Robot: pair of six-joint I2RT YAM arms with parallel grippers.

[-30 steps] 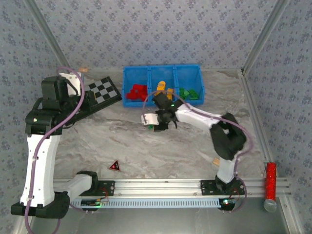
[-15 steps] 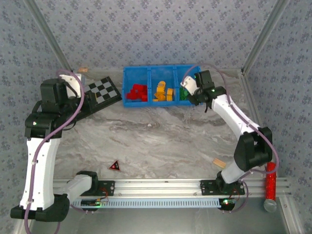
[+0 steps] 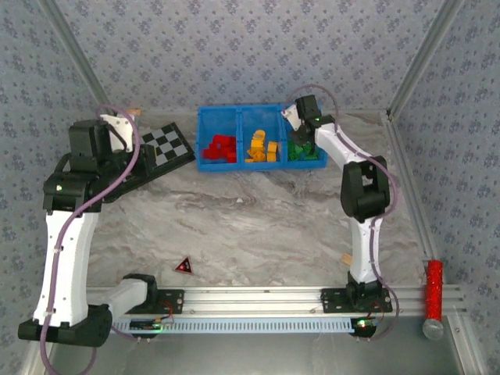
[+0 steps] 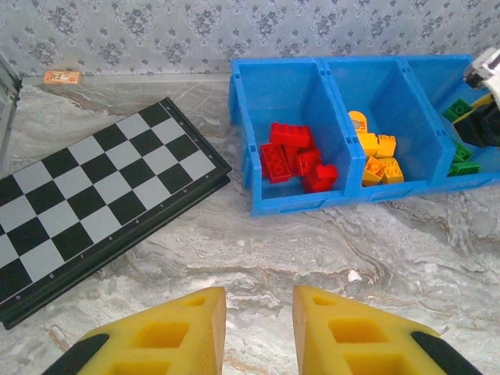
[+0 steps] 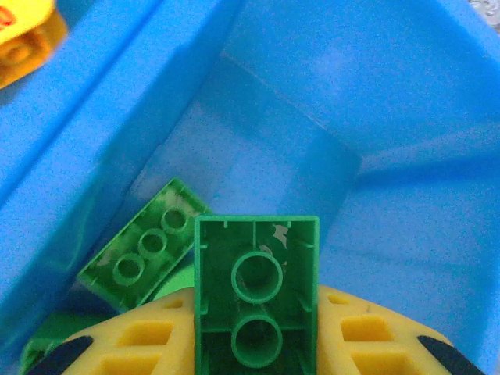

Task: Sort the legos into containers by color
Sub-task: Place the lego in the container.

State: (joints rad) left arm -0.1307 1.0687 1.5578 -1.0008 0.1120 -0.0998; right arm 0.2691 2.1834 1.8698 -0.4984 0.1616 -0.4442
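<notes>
The blue tray [image 3: 258,108] [image 4: 336,197] stands at the back of the table. Its left compartment holds red legos [image 3: 219,148] [image 4: 298,159], the middle one yellow-orange legos [image 3: 262,148] [image 4: 376,157], the right one green legos [image 3: 310,153] [image 4: 461,154]. My right gripper [image 3: 300,139] [image 5: 256,303] reaches down into the right compartment, shut on a green lego [image 5: 256,273] whose hollow underside faces the camera. Another green lego [image 5: 145,254] lies just below it. My left gripper [image 4: 258,301] hovers to the left of the tray, open, nothing between its yellow fingers.
A black-and-white checkered board [image 3: 167,146] [image 4: 94,205] lies left of the tray, under the left arm. A dark red triangle [image 3: 184,266] and a tan wooden block [image 3: 348,259] lie near the front rail. A red cylinder [image 3: 433,289] sits at the far right.
The right arm swung from the table in front of the tray up and right, carrying the green lego into the right compartment. The left arm barely shifted.
</notes>
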